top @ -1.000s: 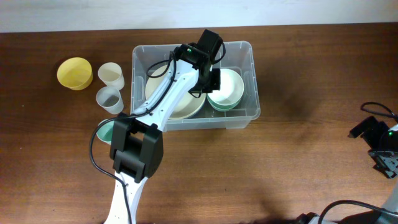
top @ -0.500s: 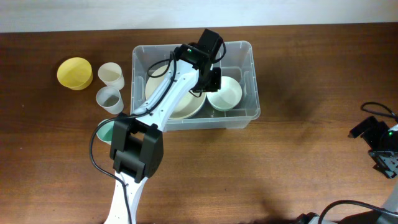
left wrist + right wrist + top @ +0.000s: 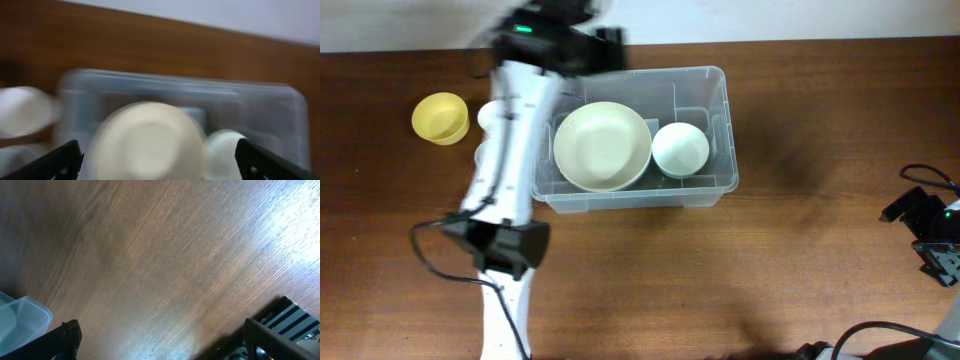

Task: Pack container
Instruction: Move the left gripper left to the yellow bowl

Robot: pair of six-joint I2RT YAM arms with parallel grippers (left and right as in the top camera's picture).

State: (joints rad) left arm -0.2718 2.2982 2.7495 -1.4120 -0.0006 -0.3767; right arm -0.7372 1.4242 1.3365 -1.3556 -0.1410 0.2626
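**Bowls two abreast in one container, both grippers wide**

Nearest, at the table's (image 3: 800, 280) right edge, the right gripper (image 3: 162, 337) hangs over bare wood with its jaws spread and nothing between them. One corner of the container shows at the lower left of its view. A broad strip of open wood runs along the near side and out to the right.

At mid-table, toward the far side, sits the one container (image 3: 720, 130). It holds two bowls side by side: one large cream bowl (image 3: 601, 146) on the left and one small white bowl (image 3: 680, 148) on the right, just beside each other.

One yellow cup (image 3: 440, 117) stands well apart to the left. At least one pale cup (image 3: 22, 110) shows between it and the container, blurred.

Farthest, the left gripper (image 3: 157, 150) hangs above the container's far left corner, jaws wide apart and empty.
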